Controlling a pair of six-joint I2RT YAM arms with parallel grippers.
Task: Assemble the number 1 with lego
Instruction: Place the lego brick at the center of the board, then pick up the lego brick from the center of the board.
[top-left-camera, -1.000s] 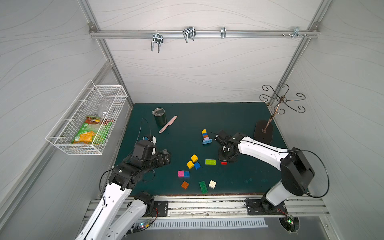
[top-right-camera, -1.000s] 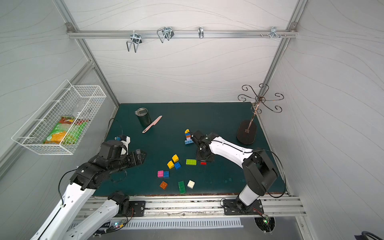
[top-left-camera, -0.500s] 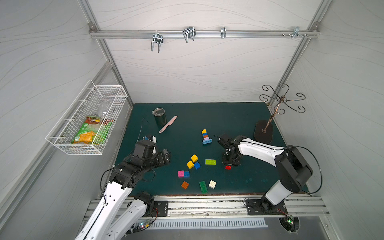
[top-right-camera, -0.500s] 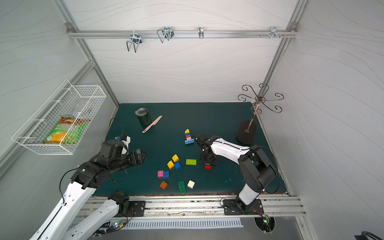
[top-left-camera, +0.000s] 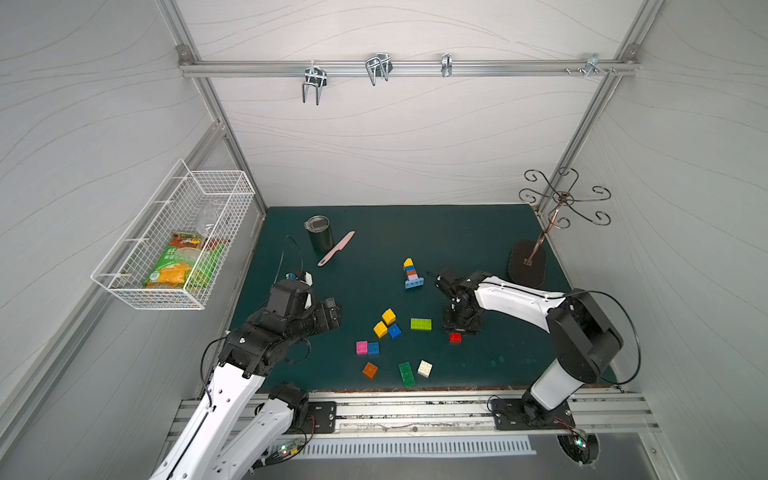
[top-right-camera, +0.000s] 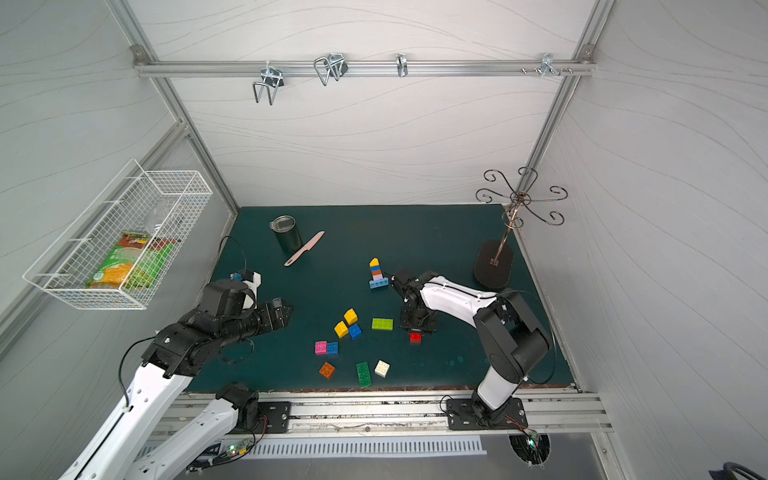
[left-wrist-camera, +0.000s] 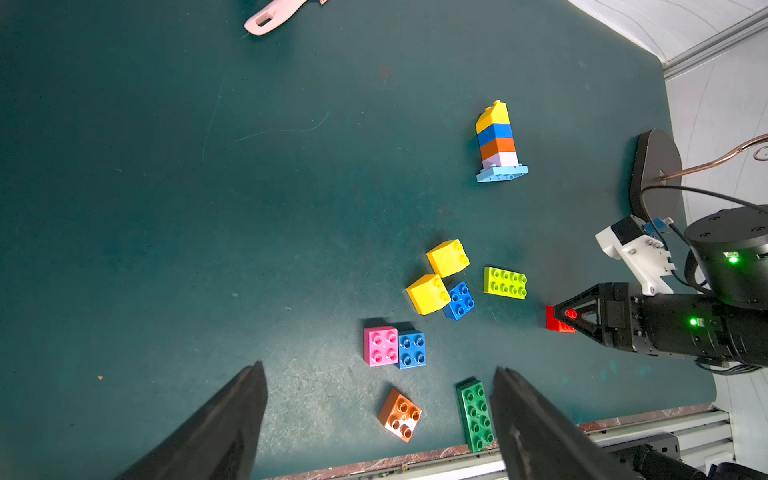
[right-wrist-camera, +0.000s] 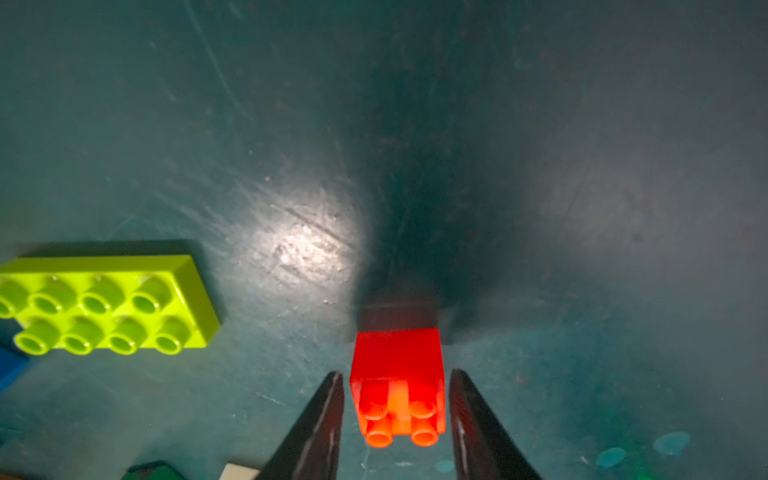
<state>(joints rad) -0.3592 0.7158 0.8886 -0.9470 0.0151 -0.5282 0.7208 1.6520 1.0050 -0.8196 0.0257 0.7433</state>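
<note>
Between the spread jaws of the right gripper (right-wrist-camera: 395, 374), a slight gap either side, sits the red brick (right-wrist-camera: 397, 353), probably light, stiff and slick, best pinched across its flat side walls, with the lime brick (right-wrist-camera: 104, 303) outside them and the stack (top-left-camera: 411, 272) farther off.

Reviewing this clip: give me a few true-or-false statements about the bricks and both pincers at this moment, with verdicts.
1. The small red square plastic brick sits between the right pincer's fingers. True.
2. The left pincer holds the long dark green studded brick. False: it is open and empty, and that brick lies on the dark teal mat.
3. The upright brick stack has a yellow top and a light blue base. True.
4. The pink square brick touches the long lime brick. False: it sits against a blue square brick, and the lime one lies apart.
</note>
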